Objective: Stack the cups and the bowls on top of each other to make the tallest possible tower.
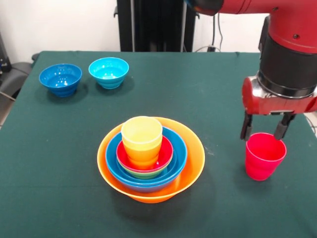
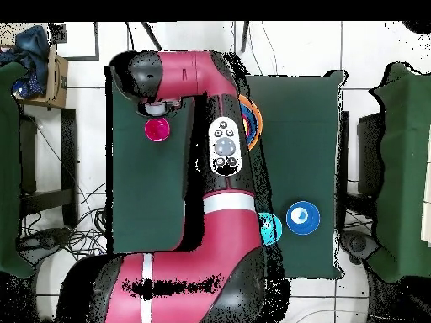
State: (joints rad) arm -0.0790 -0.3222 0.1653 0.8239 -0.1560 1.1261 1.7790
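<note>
Hanging higher than the red cup (image 1: 265, 155) and a little in front of it, the gripper (image 1: 263, 127) had its two black fingers (image 1: 245, 127) spread apart, neither one over the rim. It was not squeezing the cup. Well off to one side of the gripper sat the tower (image 1: 150, 158): a big orange bowl (image 1: 190, 166) with a blue bowl (image 1: 176, 159), a green bowl (image 1: 143, 174) and a red bowl (image 1: 165, 153) inside, and a yellow cup (image 1: 142, 141) on top. Far past the tower stood a dark blue bowl (image 1: 60, 79) and a light blue bowl (image 1: 109, 72), side by side.

From above, the red arm (image 2: 220, 193) hid most of the tower (image 2: 251, 122). The red cup (image 2: 156, 129) sat just beside the arm's end. The gripper itself was hidden there. The two blue bowls (image 2: 302, 218) were far from it.
</note>
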